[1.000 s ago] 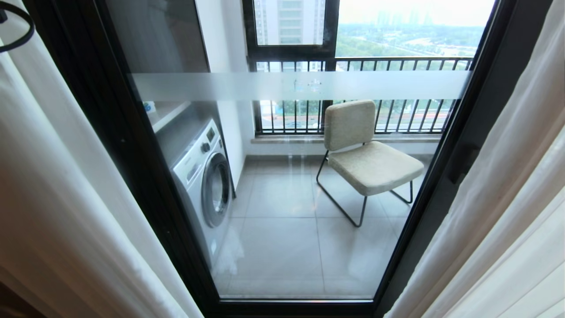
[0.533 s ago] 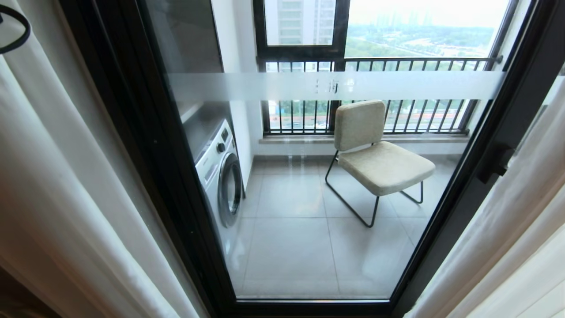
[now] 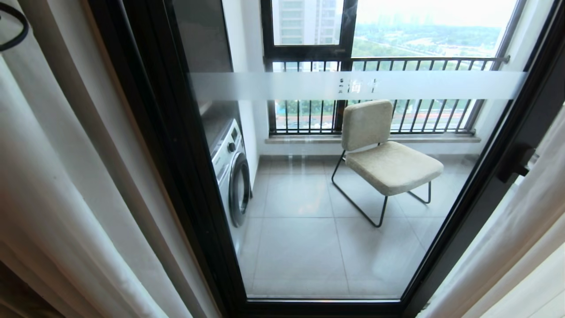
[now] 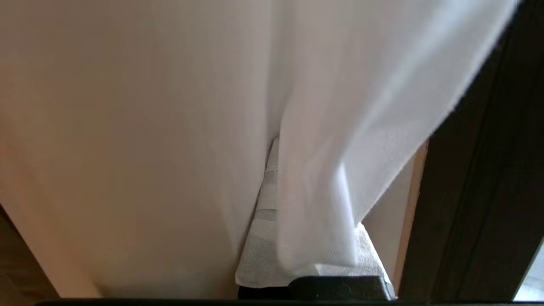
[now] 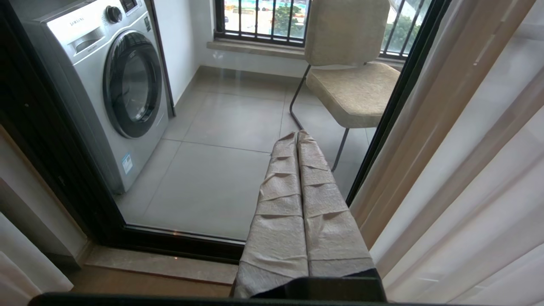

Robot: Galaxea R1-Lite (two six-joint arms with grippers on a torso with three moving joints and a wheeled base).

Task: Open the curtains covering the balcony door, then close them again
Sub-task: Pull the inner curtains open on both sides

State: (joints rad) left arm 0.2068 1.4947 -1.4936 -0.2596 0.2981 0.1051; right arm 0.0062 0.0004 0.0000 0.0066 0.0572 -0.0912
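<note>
The left claw [image 4: 272,238] was clenched with the curtains [image 4: 170,127] draped over and around its paper-wrapped fingers [image 4: 263,250] (whether cloth was pinched between them could not be told). The right claw [image 5: 299,144] was clenched on nothing, low in its wrist view, pointing at the balcony door [image 5: 212,178]. In the head view, curtains [image 3: 57,190] hung at the left and right edges, the door [image 3: 335,229] uncovered at centre. Beyond stood a washing machine [image 3: 231,172] and chair [image 3: 388,159].

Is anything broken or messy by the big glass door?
Nothing stands out. The curtains hang neatly at both sides of the balcony door, whose glass looks whole. Behind it, the chair and washing machine stand upright.
</note>
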